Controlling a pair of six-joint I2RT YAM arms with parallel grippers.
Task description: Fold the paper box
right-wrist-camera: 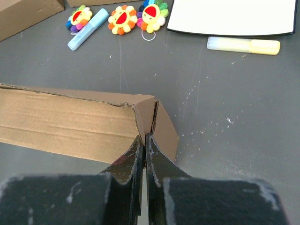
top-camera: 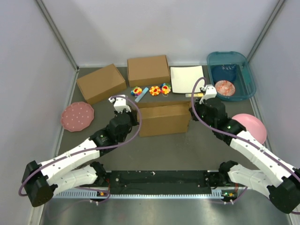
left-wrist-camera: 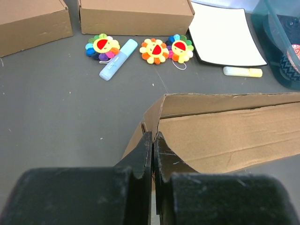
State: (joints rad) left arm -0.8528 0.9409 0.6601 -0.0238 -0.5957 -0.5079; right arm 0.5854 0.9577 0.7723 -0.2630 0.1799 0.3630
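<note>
both arms same build. left arm (top-camera: 70, 159) and right arm (top-camera: 255, 150): white link shells, black joint housings, small dark screw dots along the white covers. mauve cable (top-camera: 136, 124) loops off each wrist and runs back to the base. white camera block (top-camera: 121, 104) on top of each wrist. left gripper (left-wrist-camera: 153, 136) and right gripper (right-wrist-camera: 143, 138): glossy black fingers (left-wrist-camera: 140, 157), matte black body with white scuffs. green led (top-camera: 228, 125) on the right forearm.

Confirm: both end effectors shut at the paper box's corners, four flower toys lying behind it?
One slip: there are three flower toys, not four, as the left wrist view shows. The rest stands: the left end effector and right end effector are shut at the paper box's corners, toys behind it.
</note>
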